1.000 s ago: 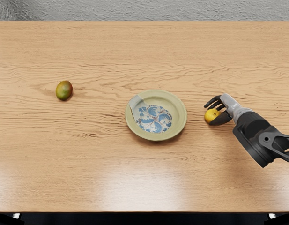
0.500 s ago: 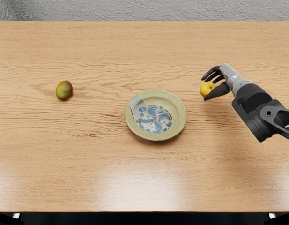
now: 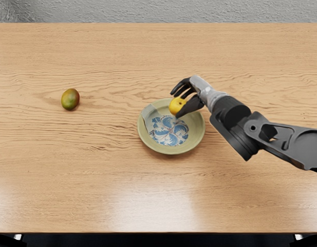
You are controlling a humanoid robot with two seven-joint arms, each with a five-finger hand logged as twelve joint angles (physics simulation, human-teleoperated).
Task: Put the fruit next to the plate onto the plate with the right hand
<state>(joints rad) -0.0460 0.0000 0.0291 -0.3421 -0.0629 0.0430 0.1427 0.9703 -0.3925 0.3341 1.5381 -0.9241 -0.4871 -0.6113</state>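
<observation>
A small yellow fruit [image 3: 176, 106] is held in my right hand [image 3: 183, 99], whose dark fingers curl around it. The hand hovers over the far edge of the green plate [image 3: 194, 135], which has a blue and white pattern in its middle. My right arm [image 3: 250, 134] reaches in from the right edge, across the plate's right side. A green and red mango [image 3: 70, 99] lies on the table far to the left. The left arm is out of view.
The wooden table [image 3: 96, 180] stretches wide around the plate. Its far edge meets a grey wall at the top of the view.
My right hand lifted the yellow fruit off the table at the plate's right and carried it left, up over the plate's far rim.
</observation>
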